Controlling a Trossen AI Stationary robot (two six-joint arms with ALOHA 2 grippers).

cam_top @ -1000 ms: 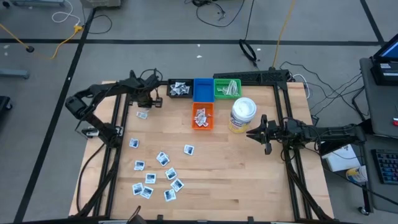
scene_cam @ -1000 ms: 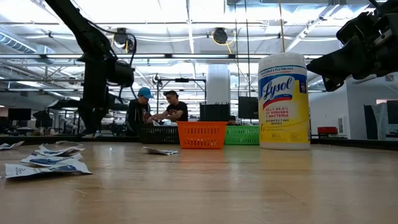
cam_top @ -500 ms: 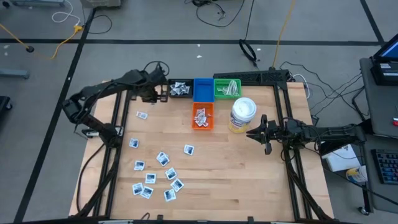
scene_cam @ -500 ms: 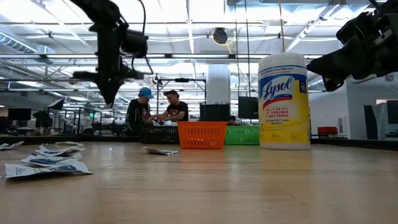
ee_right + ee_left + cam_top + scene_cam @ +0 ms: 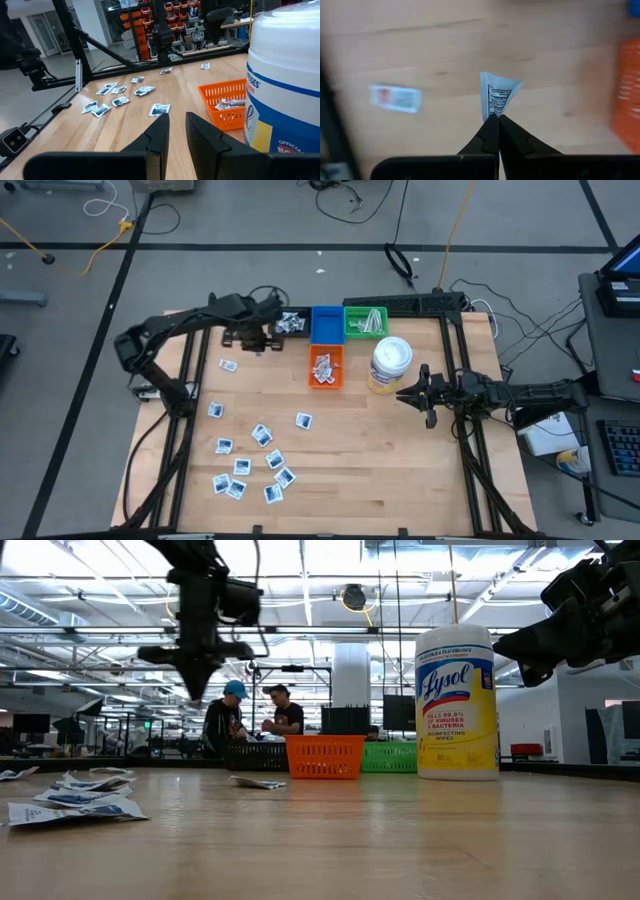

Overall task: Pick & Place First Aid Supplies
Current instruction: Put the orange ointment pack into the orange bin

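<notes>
Moved since the earlier frames: left gripper [image 5: 262, 337], carried from beside the table's left rail toward the row of bins at the far edge, now raised above the table just short of the black mesh bin [image 5: 291, 323].

Held item: one small white packet with dark print [image 5: 496, 98], pinched between the closed fingers.

Likely destination, as a judgement: the orange bin, already holding similar packets; the release is not yet made.

Remaining stock: a scatter of small white square packets with blue print [image 5: 252, 463] on the light wooden table [image 5: 380, 470], one red-printed packet [image 5: 229, 365] nearer the left rail.

Right gripper [image 5: 402, 393]: waits beside the yellow wipes canister [image 5: 389, 365], fingers slightly apart, empty.
</notes>
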